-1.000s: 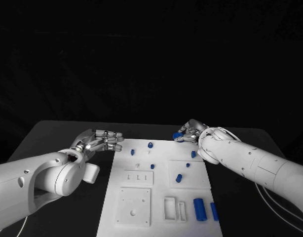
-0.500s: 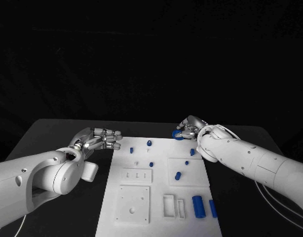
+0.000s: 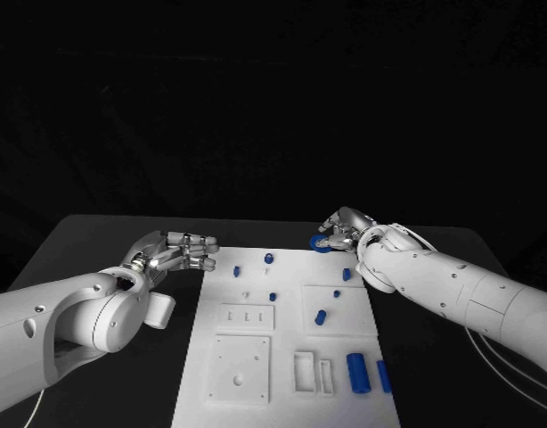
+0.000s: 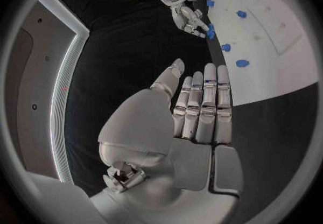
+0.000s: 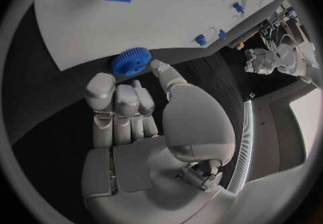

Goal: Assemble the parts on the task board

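Blue gear [image 5: 130,61] at task board [image 5: 81,35] edge

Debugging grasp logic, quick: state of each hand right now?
Left hand: open, holds nothing, beside the task board.
Right hand: holds a blue gear at its fingertips, at the board's far edge.

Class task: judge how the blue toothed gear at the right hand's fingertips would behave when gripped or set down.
The blue gear looks rigid and probably light. Its ridged rim should give the right hand grip. Set on edge, the round disc might roll; flat, it likely stays put.
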### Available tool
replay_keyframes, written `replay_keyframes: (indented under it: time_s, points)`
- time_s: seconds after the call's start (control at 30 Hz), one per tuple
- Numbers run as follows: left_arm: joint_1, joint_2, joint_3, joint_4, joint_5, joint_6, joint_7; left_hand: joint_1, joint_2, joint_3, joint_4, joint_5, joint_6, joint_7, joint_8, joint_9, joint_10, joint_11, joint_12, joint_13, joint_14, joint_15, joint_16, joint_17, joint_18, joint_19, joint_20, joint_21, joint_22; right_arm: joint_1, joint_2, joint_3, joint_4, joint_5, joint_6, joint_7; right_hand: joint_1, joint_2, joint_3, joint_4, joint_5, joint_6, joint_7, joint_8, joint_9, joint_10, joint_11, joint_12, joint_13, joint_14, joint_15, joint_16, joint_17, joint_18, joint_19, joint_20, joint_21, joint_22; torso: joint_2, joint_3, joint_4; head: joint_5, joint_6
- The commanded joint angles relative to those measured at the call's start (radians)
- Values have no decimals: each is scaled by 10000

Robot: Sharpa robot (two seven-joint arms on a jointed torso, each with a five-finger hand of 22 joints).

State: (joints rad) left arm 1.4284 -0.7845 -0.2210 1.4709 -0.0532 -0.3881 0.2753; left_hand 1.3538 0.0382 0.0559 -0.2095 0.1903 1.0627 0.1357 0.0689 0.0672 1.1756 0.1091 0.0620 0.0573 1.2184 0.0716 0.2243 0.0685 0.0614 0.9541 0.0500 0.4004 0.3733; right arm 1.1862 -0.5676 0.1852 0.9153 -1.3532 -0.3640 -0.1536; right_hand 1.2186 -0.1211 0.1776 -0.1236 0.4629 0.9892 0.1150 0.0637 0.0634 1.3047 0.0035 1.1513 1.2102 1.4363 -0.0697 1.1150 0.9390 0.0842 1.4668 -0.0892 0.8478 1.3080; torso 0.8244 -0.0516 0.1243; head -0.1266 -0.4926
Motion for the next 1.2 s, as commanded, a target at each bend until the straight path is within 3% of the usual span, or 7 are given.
replay_keyframes:
  time_s: [0.03, 0.17, 0.47, 0.77, 0.93, 1.0, 1.2]
  points:
    - [23, 3, 11, 37, -39, 86, 40, 37, -84, -4, 41, -50, -62, 1, -10, 0, -70, -11, -3, 12, -38, -12, 10, -7, 34, 84, -2, -66, 16, -4, -5, -3, -25, -4, 123, 2, 66, 36, -403, 143, -70, -749, 42, -38, -41, -91, 29, -91, -66, 7, 17, -60, -44, 151, 431, 22, -58, 998, 0, -4, 12, -32, 10]
    - [24, 3, 11, 38, -39, 89, 34, 37, -84, -4, 41, -50, -62, 1, -10, 0, -70, -11, -3, 12, -38, -12, 10, -7, 34, 84, -2, -66, 16, -4, 27, -3, -139, 105, 184, -1, 248, 53, -894, 406, -59, -1176, 77, -64, -61, -144, 55, -138, -147, 6, 35, -74, -45, 168, 445, 46, -83, 1002, 1, -6, 23, -41, 9]
    - [24, 13, 11, 32, -39, 102, 30, 37, -84, -4, 41, -50, -62, 1, -10, 0, -70, -11, -3, 12, -38, -12, 10, -7, 34, 84, -2, -66, 16, -5, 140, -4, -379, 207, 548, -67, 478, -38, -1141, 847, -25, -1596, 118, -81, -77, -197, 86, -144, -217, 3, 58, -93, -50, 182, 451, 71, -107, 1005, 6, -9, 19, -57, -3]
    - [24, 10, 11, 28, -39, 104, 25, 39, -96, -2, 86, -51, -69, 2, -8, 1, -90, -5, -2, 13, -40, -8, 7, -7, 35, 103, 3, -111, 23, -6, 171, -4, -528, 293, 842, -79, 315, 143, -782, 610, 13, -912, 62, -65, -56, -183, 40, -115, -193, 3, 26, -93, -41, 158, 441, 42, -82, 1010, 4, -9, 24, -56, -22]
    - [24, 13, 11, 28, -39, 111, 26, 39, -96, -2, 86, -51, -69, 2, -8, 1, -90, -5, -2, 13, -40, -8, 7, -7, 35, 103, 3, -111, 23, -7, 188, -5, -568, 317, 964, -74, 64, 186, -165, 505, -63, 16, -2, -33, -19, -171, -9, -97, -162, 4, -8, -107, -38, 134, 430, 8, -57, 1012, 1, -7, 28, -68, -32]
    - [24, 11, 11, 25, -39, 107, 25, 39, -96, -2, 86, -51, -69, 2, -8, 1, -90, -5, -2, 13, -40, -8, 7, -7, 35, 103, 3, -111, 23, -7, 190, -5, -587, 336, 1002, -73, -85, 91, 221, 493, -94, 112, -16, -9, -8, -171, -9, -108, -158, 13, -13, -106, -30, 127, 434, -4, -54, 1016, 0, -6, 30, -73, -28]
    - [24, 8, 11, 22, -39, 109, 26, 33, -98, -1, 120, -50, -63, -4, -8, 1, -96, -5, -1, 13, -40, -8, 8, -7, 35, 119, 5, -139, 12, -8, 203, -5, -613, 386, 1138, -47, -193, 146, 577, 513, -136, 241, -19, -16, -8, -154, -25, -94, -143, 11, -22, -112, -24, 121, 430, -7, -43, 1014, 8, -6, 13, -67, -43]
